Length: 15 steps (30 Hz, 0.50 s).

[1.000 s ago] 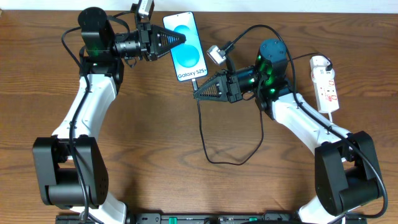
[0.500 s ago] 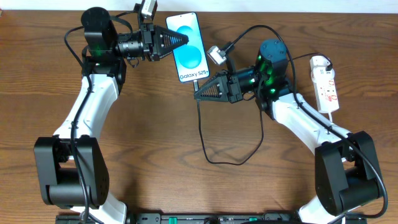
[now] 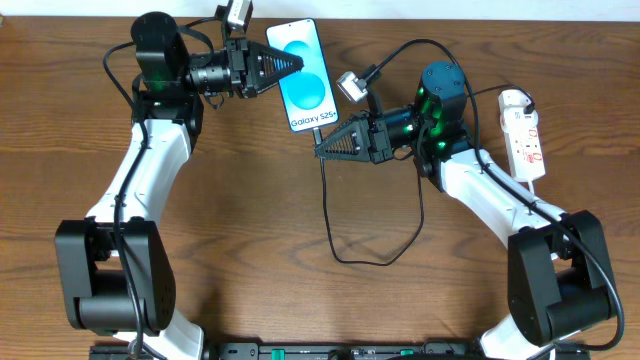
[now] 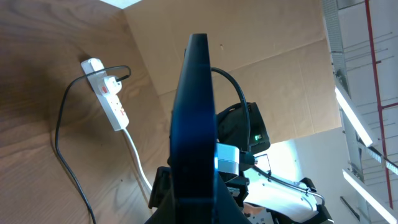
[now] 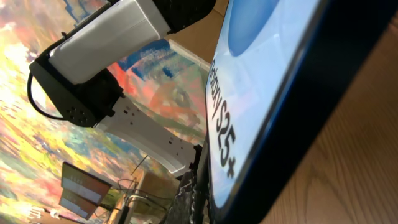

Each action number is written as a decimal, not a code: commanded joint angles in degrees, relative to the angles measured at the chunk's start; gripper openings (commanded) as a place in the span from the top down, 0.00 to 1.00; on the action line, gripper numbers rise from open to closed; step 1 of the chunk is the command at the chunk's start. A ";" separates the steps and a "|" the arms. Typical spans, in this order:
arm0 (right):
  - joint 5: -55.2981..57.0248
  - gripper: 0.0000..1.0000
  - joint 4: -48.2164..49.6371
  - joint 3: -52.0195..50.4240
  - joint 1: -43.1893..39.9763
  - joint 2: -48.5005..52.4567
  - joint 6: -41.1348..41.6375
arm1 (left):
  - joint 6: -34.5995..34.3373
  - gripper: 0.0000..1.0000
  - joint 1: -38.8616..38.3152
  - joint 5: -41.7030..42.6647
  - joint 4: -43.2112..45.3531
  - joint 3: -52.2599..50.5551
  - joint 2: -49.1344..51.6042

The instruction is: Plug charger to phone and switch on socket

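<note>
- left end effector (image 3: 290, 64) pinches the phone's (image 3: 308, 75) long side, near the counter's far edge
- right end effector (image 3: 322, 152) pinches the charger (image 3: 330, 220) just off the phone's near short end, along its long axis

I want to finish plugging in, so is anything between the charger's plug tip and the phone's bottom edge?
Nothing visible does. The charger runs straight from the right gripper to the bottom edge of the phone; whether it is already seated, I cannot tell.

place: likely robotics lab | cues: wooden table (image 3: 250, 220), cardboard screens (image 4: 273, 37), ceiling strip lights (image 4: 357, 118)
</note>
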 commanded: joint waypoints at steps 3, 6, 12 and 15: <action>5.73 0.99 0.81 0.57 -2.03 -1.07 -0.09 | 1.62 0.93 -1.57 5.51 0.28 -1.09 -1.27; 5.42 0.99 0.76 0.57 -2.10 -1.07 -0.04 | 1.62 0.93 -1.57 5.51 0.28 -1.09 -1.27; 1.40 0.91 0.52 0.55 -1.05 -1.07 0.07 | 1.60 0.93 -0.72 5.49 0.28 -1.09 -1.27; 0.07 0.79 0.52 0.52 -0.44 -1.07 0.04 | 1.60 0.93 0.00 5.49 0.28 -1.09 -1.27</action>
